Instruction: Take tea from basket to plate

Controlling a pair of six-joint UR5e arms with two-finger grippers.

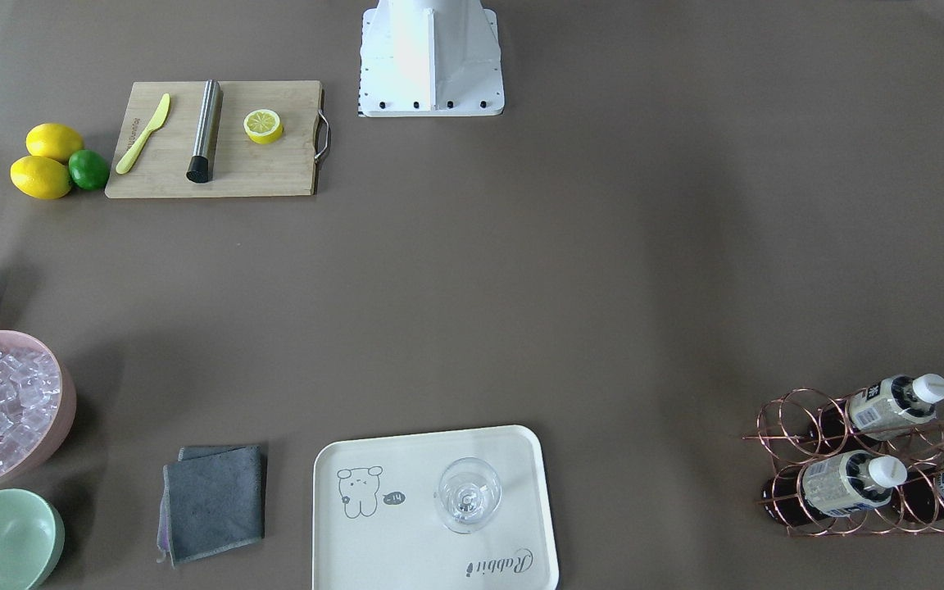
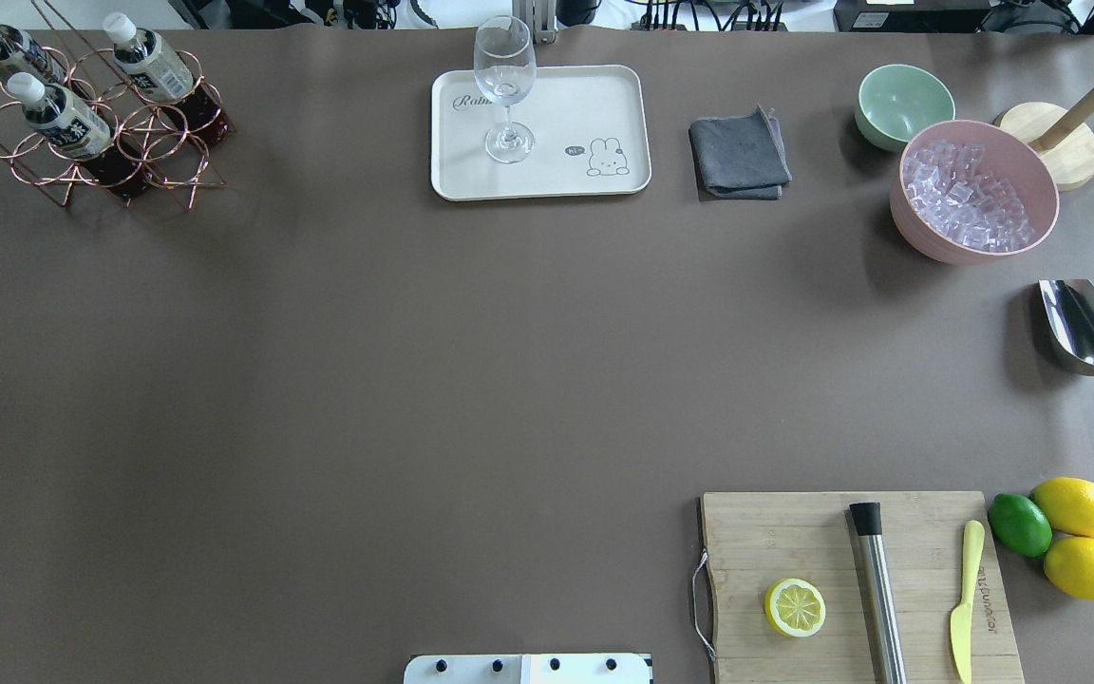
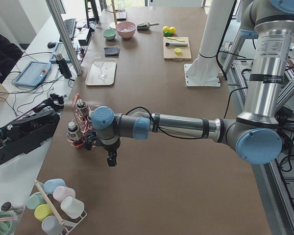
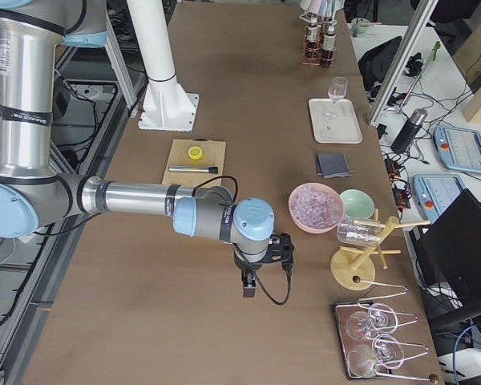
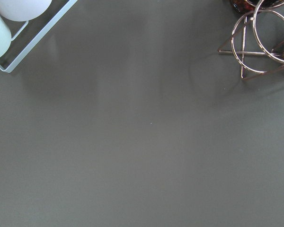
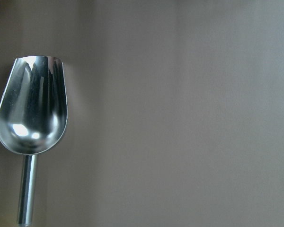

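Three bottles of tea (image 1: 882,410) lie in the basket (image 1: 783,437); the plate (image 1: 406,541) carries a wine glass (image 1: 469,494). For the left gripper (image 3: 110,159) and right gripper (image 4: 248,286), finger spacing cannot be told.

Three tea bottles (image 2: 63,123) lie slanted in the copper wire basket (image 2: 167,152) at the desk's (image 2: 367,380) far left corner. Well apart from it, the cream plate (image 2: 547,104) carries an upright wine glass (image 2: 505,76). A grey cloth (image 2: 739,157) lies just beside the plate.
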